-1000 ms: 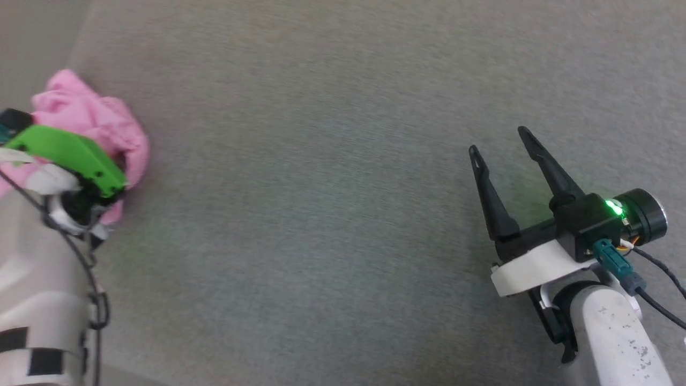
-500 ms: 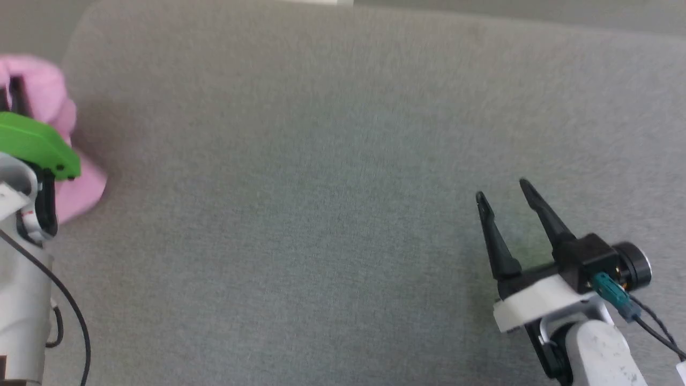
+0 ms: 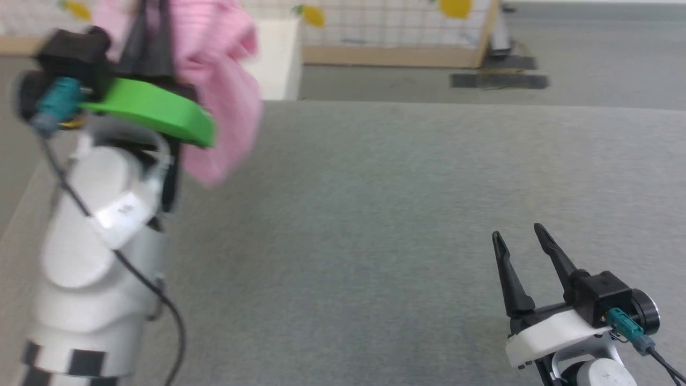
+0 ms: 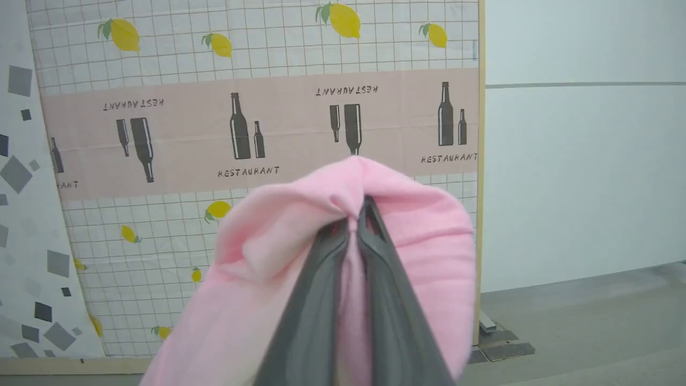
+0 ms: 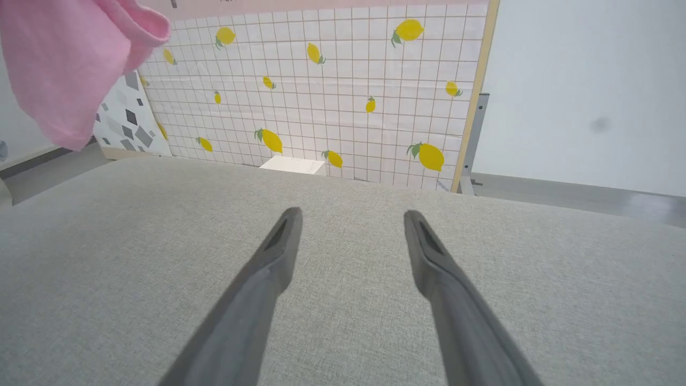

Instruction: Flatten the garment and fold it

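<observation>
A bunched pair of light pink soft cotton shorts [image 3: 225,112] is held aloft at the upper left of the head view, clear of the broad grey woven-fabric work surface [image 3: 375,214] below. The cloth is pinched between the two long dark fingers of the left gripper [image 4: 355,217], which are closed on a fold. In the left wrist view the pink fabric is seen puckered at the fingertips and draped down either side of them in soft, rounded lobes. A bright green plastic bracket [image 3: 155,110] is seen on that wrist, above a glossy white forearm. The right gripper [image 3: 516,231] is seen at the lower right, raised over the grey surface and well apart from the shorts. Its tapered matte fingers are spread apart with nothing between them.

Judged from this, the task is at an early stage. The garment is lifted off the surface, but nothing is flattened and no fold is made. It is yet to be laid down, spread out and folded. The waistband and label cannot be made out. Behind the surface, a white gridded panel printed with yellow lemons [image 5: 343,96] is seen.
</observation>
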